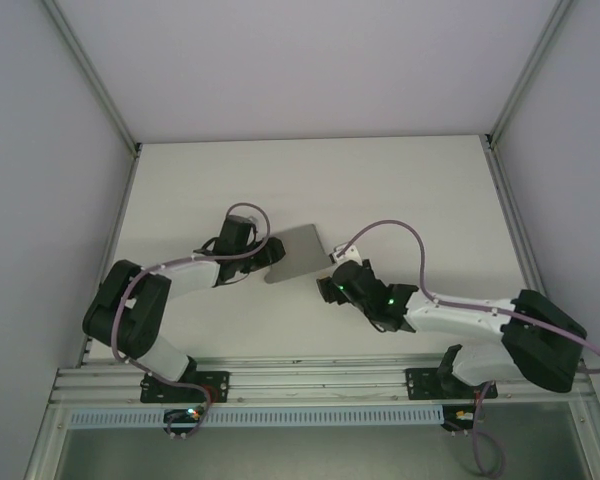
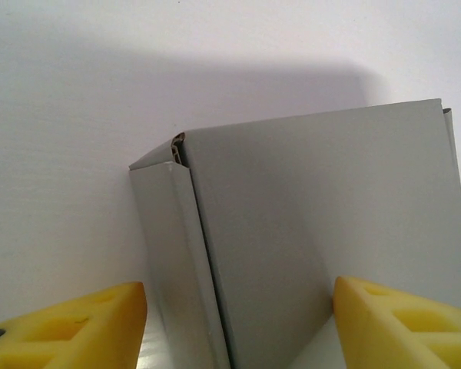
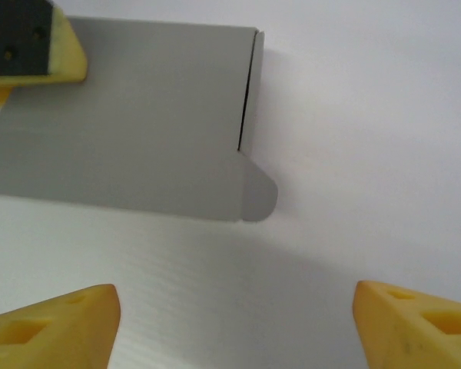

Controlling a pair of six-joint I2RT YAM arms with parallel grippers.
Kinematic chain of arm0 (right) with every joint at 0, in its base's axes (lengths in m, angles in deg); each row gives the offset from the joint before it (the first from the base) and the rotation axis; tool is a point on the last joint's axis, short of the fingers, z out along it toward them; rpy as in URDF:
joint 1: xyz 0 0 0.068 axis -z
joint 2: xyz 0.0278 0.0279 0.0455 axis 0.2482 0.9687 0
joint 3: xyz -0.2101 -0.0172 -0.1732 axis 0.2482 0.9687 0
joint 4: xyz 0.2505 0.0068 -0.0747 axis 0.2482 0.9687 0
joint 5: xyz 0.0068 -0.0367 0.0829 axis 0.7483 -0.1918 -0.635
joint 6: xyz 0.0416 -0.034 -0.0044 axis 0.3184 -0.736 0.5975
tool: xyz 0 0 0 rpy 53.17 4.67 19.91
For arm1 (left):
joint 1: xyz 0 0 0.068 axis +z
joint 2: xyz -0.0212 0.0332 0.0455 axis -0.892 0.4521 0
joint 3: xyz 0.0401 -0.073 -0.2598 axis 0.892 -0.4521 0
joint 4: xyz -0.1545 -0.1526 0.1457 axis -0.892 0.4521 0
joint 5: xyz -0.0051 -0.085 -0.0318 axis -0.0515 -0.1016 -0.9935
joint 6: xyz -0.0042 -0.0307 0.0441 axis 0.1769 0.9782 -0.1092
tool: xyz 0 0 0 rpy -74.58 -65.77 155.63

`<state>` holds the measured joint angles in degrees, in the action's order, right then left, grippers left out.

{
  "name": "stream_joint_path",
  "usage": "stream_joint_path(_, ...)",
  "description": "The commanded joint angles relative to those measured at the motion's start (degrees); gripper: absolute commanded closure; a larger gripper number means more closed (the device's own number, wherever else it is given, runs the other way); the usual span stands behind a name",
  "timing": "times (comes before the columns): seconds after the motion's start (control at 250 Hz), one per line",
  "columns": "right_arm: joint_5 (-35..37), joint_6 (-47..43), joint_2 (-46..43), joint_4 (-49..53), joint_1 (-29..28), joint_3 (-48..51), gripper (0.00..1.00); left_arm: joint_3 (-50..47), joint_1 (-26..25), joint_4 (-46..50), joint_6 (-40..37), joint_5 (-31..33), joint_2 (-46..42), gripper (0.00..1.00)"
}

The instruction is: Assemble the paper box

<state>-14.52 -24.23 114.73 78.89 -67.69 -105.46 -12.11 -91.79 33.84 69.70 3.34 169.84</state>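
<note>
Near the middle of the white surface (image 1: 380, 190) lies the paper box (image 1: 295, 250), a flat grey card shape partly folded, between the two arms. From the left wrist view the paper box (image 2: 315, 215) shows a broad top panel and a narrow side panel folded down along its left edge. The left hand (image 2: 240, 307) is spread with one yellow finger on each side of the box's near end; whether the fingers press the card I cannot tell. From the right wrist view the box (image 3: 138, 131) has a small rounded tab at its near right corner. The right hand (image 3: 237, 307) is spread wide over bare surface just short of the box, holding nothing.
</note>
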Motion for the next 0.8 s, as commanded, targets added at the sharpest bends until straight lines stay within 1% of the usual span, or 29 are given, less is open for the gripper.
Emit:
stream_joint_path(0.0, -5.72, -1.92, -2.77, 1.84, 1.93, -0.09, 0.05, -0.9, 1.35, 0.79, -0.36, -0.63, 2.33, 0.4)
stream_joint_path(0.024, -6.64, -2.09, -2.83, 1.12, 2.88, -0.32, 0.0, -1.11, 1.7, 0.33, -0.31, -1.04, 2.56, 0.41)
stream_joint_path(0.064, -9.31, -1.85, -2.62, -0.02, 5.13, -0.74, 0.0, -1.86, 2.31, -1.22, -0.18, -2.07, 2.77, 0.43)
stream_joint_path(0.144, -19.67, -1.13, -0.76, -1.62, 11.49, -2.81, 0.0, -3.88, 3.4, -4.87, 0.26, -3.91, 2.99, 0.46)
stream_joint_path(0.212, -26.93, 0.71, 2.76, -1.42, 16.36, -6.32, 0.0, -5.02, 4.31, -6.78, 0.61, -5.44, 3.15, 0.47)
stream_joint_path(0.272, -31.34, 1.96, 6.62, -0.75, 19.2, -10.21, 0.0, -6.37, 4.47, -8.77, 0.95, -6.59, 3.35, 0.49)
stream_joint_path(0.284, -31.93, 2.14, 7.85, -0.56, 19.58, -11.03, 0.0, -6.54, 5.69, -9.19, 1.09, -6.89, 3.42, 0.49)
stream_joint_path(0.303, -32.55, 2.57, 9.46, -0.02, 20.16, -12.48, 0.0, -7.07, 6.11, -9.89, 1.2, -7.2, 3.51, 0.51)
stream_joint_path(0.379, -32.88, 4.6, 15.45, 3.05, 21.63, -18.22, 0.0, -8.76, 7.36, -12.62, 2.08, -8.72, 4.11, 0.57)
stream_joint_path(0.415, -32.08, 5.93, 18.1, 5.0, 22.08, -20.77, 0.0, -9.62, 8.02, -14.42, 2.56, -9.67, 4.43, 0.57)
stream_joint_path(0.503, -34.79, 6.93, 23.22, 5.84, 23.06, -24.59, 0.01, -12.47, 9.68, -19.76, 4.31, -11.84, 5.18, 0.61)
stream_joint_path(0.611, -39.88, 7.58, 27.41, 5.83, 23.25, -27.36, 0.0, -15.25, 12.19, -25.72, 6.95, -14.87, 6.35, 0.61)
stream_joint_path(0.683, -43.76, 8.34, 29.83, 4.94, 23.26, -28.39, 0.0, -16.53, 12.95, -29.91, 7.83, -17.13, 7.65, 0.62)
stream_joint_path(0.799, -49.82, 10.85, 32.88, 1.46, 23.63, -29.19, 0.0, -17.24, 13.53, -32.53, 8.58, -17.66, 9.83, 0.65)
